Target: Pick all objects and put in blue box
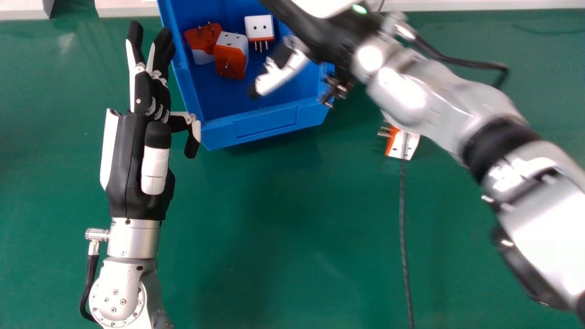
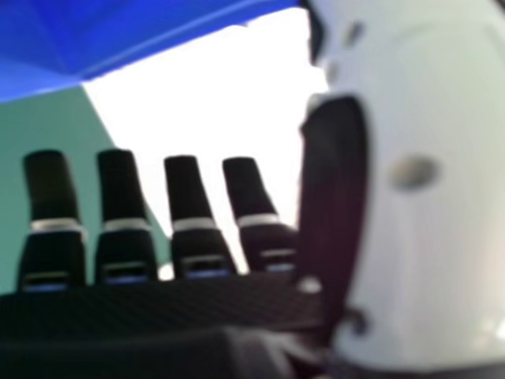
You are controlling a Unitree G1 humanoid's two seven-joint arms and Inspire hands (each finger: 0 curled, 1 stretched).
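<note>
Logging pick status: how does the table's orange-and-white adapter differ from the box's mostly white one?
Table adapter lies outside the blue box; boxed adapter sits inside. Table adapter's prongs point left in head view, boxed adapter's toward the bottom. Both: orange and white, metal prongs.

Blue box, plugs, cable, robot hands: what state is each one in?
Blue box: open-topped, upright
Three plugs: inside the box
Cable: nearly straight
Plug at the cable: outside the box
Prongs near the box: blurred, cannot tell
Left hand: open, empty
Right hand: open, fingers straight
</note>
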